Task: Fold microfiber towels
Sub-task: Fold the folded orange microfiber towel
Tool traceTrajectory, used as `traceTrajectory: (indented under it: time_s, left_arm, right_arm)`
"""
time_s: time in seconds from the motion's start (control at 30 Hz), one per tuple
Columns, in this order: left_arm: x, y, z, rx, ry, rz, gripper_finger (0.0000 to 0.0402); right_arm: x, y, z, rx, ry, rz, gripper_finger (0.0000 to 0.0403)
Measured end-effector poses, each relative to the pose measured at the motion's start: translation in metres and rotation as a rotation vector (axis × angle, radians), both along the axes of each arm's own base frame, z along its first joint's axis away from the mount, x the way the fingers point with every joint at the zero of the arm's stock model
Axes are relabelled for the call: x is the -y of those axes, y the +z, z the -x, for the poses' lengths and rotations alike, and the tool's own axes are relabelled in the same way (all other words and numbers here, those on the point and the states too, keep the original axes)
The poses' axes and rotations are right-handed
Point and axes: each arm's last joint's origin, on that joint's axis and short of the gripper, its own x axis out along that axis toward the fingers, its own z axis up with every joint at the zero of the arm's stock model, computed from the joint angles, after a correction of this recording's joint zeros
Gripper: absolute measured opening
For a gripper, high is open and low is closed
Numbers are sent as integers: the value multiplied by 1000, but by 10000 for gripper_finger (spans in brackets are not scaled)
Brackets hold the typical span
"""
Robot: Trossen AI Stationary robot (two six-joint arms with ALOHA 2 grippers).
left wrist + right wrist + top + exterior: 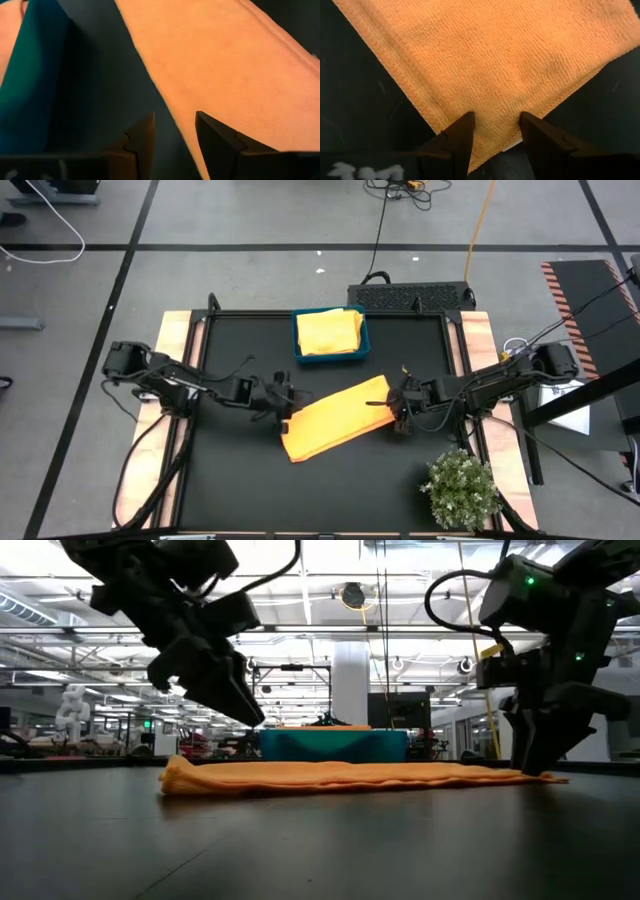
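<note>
One black table top (230, 490) carries everything. Orange microfiber towel (335, 418), folded into a long strip, lies flat at centre, slanting across. Teal rectangular tray (299, 343) behind it holds a folded yellow cloth (330, 332). Small bushy green plant (461, 490) stands at the near right corner. Left gripper (285, 402) hovers over the strip's left end, fingers parted, empty. Right gripper (495, 131) is down at the right end, fingers apart astride the towel's corner.
</note>
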Motion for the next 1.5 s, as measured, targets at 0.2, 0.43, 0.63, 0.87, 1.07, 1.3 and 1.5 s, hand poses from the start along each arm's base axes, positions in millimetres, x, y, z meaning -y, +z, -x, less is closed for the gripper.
traceTrajectory:
  time_s: [0.2,0.43,0.63,0.87,1.07,1.3,1.5]
  left_arm:
    - [-17,1,-2,10,12,57,145]
    - [-23,7,-8,98,-9,139,145]
    - [-20,9,-10,128,-31,175,145]
    - [-8,1,3,-33,-56,257,145]
    - [7,2,10,-75,-25,268,145]
    - [16,-10,9,-137,26,317,145]
    - [31,-27,7,-192,39,355,145]
  right_arm:
    - [7,7,2,43,4,13,155]
    - [12,15,1,114,-16,15,155]
    - [12,19,-1,156,-7,15,155]
    - [10,31,2,243,-48,-14,155]
    - [0,47,5,365,-49,-79,155]
    - [-18,35,7,353,-21,-276,155]
    - [-19,-1,22,223,-164,-292,155]
